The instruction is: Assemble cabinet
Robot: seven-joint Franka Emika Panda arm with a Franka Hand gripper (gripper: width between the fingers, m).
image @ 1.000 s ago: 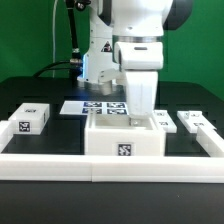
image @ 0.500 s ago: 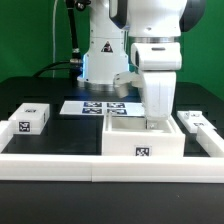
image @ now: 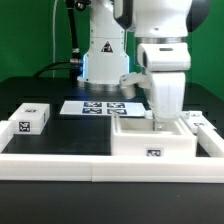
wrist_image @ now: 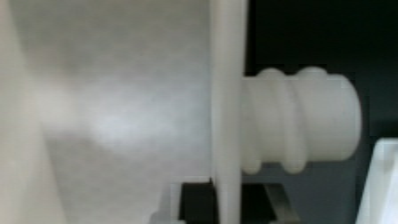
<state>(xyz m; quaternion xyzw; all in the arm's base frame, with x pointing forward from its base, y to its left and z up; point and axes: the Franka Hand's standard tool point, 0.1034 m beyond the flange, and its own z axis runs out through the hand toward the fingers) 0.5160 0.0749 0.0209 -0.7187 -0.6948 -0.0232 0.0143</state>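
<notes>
- Directly beneath the gripper (image: 162,120), the cabinet body (image: 140,143) rests close against the long rail (image: 50,162), presumably for squaring.
- Jaws pinch one thin side wall (wrist_image: 228,100), a narrow hold suited to dragging the box.

Counted — 1 cabinet body (image: 150,140), several small blocks (image: 30,118), 1 marker board (image: 92,107), 1 rail (image: 50,165) in several pieces.

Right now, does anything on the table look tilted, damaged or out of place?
Nothing stands out. The cabinet body sits upright, square to the rail, with the pincer closed on one wall. The left small block and the marker board lie flat, apart from it. No damage shows.
</notes>
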